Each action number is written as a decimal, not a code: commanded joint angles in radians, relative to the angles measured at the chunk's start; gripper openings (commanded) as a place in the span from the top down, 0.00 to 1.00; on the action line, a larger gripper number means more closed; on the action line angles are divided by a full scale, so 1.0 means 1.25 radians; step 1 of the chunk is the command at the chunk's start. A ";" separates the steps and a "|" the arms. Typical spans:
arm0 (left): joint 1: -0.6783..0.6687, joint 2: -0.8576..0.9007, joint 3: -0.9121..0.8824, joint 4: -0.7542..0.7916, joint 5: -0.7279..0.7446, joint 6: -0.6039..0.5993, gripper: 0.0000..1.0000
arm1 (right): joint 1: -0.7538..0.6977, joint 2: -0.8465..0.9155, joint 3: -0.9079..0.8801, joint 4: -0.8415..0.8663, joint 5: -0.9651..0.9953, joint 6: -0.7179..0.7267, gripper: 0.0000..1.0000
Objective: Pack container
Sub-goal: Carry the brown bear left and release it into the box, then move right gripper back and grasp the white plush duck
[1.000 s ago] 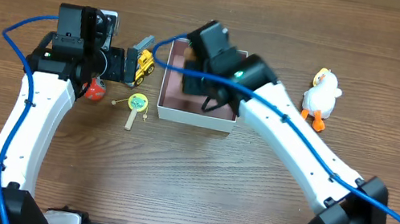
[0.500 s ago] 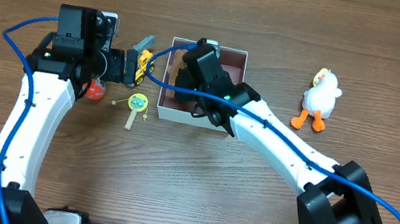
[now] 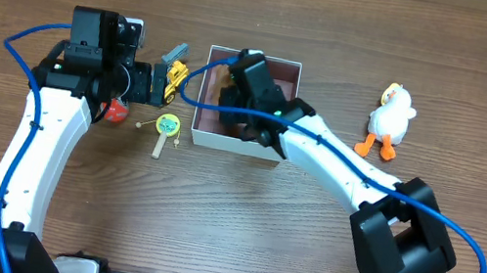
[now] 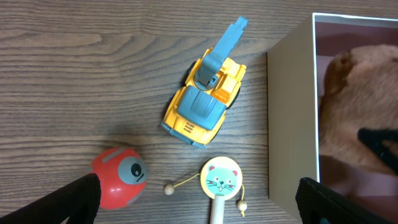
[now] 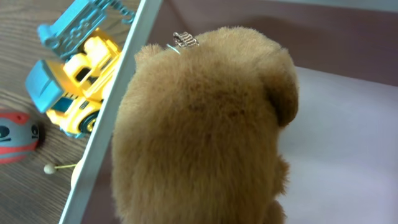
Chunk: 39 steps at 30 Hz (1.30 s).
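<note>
The container, a square white box with a pink inside, stands at the table's middle. It also shows in the left wrist view and the right wrist view. My right gripper reaches down into its left half, shut on a brown plush toy that hides the fingers. The plush also shows in the left wrist view. My left gripper hangs wide open and empty above the toys left of the box.
Left of the container lie a yellow and blue excavator, a red ball and a cat-face rattle drum. A white duck plush lies to the right.
My right arm has swung left and lowered its gripper with the brown plush into the container's left half. The left arm has not moved.
</note>
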 commanded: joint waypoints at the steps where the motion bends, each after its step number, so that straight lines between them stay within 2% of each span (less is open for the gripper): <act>1: 0.008 0.003 0.020 0.002 0.009 0.009 0.00 | -0.027 0.000 0.004 0.026 -0.052 -0.011 0.90; 2: 0.008 0.003 0.020 0.002 0.009 0.009 0.00 | -0.026 0.001 0.004 0.042 -0.060 -0.010 0.83; 3: 0.008 0.003 0.020 0.002 0.009 0.009 0.00 | -0.026 0.002 0.004 0.054 -0.059 -0.010 0.82; 15: 0.008 0.003 0.020 0.002 0.010 0.009 0.00 | -0.021 0.004 0.003 0.076 -0.060 -0.004 0.81; 16: 0.008 0.003 0.020 0.002 0.010 0.009 0.00 | -0.020 0.005 0.003 0.073 -0.062 -0.004 0.64; 17: 0.008 0.003 0.020 0.002 0.010 0.007 0.00 | -0.018 0.006 0.003 0.071 -0.062 -0.005 0.37; 18: 0.008 0.003 0.020 0.001 0.009 0.000 0.00 | -0.018 0.006 0.003 0.072 -0.061 -0.005 0.22; 19: 0.008 0.003 0.020 0.001 0.009 -0.009 0.00 | -0.018 0.006 0.003 0.074 -0.059 -0.005 0.13; 20: 0.008 0.003 0.020 0.001 0.010 -0.016 0.00 | -0.018 0.006 0.004 0.078 -0.059 -0.005 0.00; 28: 0.008 0.003 0.020 -0.006 0.009 -0.027 0.00 | -0.018 0.001 0.004 0.084 -0.056 -0.009 0.00; 31: 0.008 0.003 0.020 -0.013 0.009 -0.027 0.00 | -0.027 -0.039 0.005 0.085 -0.035 -0.053 0.00; 38: 0.008 0.003 0.020 -0.013 0.009 -0.027 0.00 | -0.060 -0.115 0.033 -0.005 -0.032 -0.071 0.00; 39: 0.008 0.003 0.020 -0.013 0.009 -0.027 0.00 | -0.069 -0.123 0.033 -0.031 -0.032 -0.070 0.06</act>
